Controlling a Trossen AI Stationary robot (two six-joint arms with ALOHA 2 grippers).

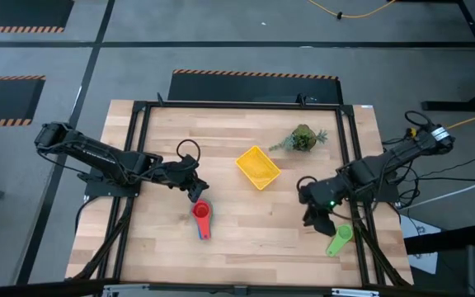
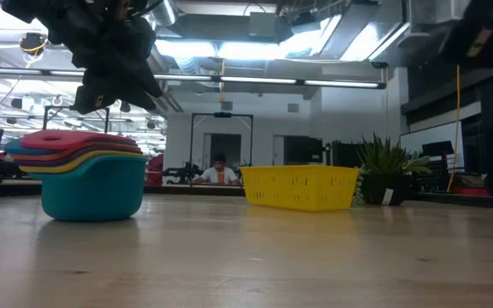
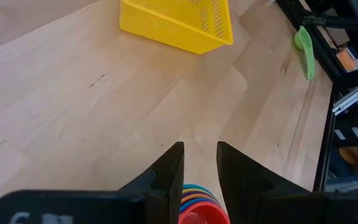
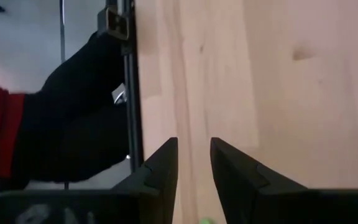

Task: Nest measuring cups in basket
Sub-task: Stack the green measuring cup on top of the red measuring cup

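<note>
- left hand (image 1: 195,191) over nested cup stack (image 1: 202,218), fingers slightly apart, gripping nothing
- right hand (image 1: 313,216) likewise empty, beside green cup (image 1: 338,240), near desk's right edge
- basket (image 1: 258,167) empty, awaiting stack

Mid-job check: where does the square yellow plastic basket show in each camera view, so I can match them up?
High view: the square yellow plastic basket sits at the table's middle, empty.
Low view: centre, just right of the middle, with the potted plant to its right.
Left wrist view: top of the picture, beyond the left fingers.
Right wrist view: not in it.
Shared landmark: the nested stack of measuring cups, in the high, low and left wrist views.
</note>
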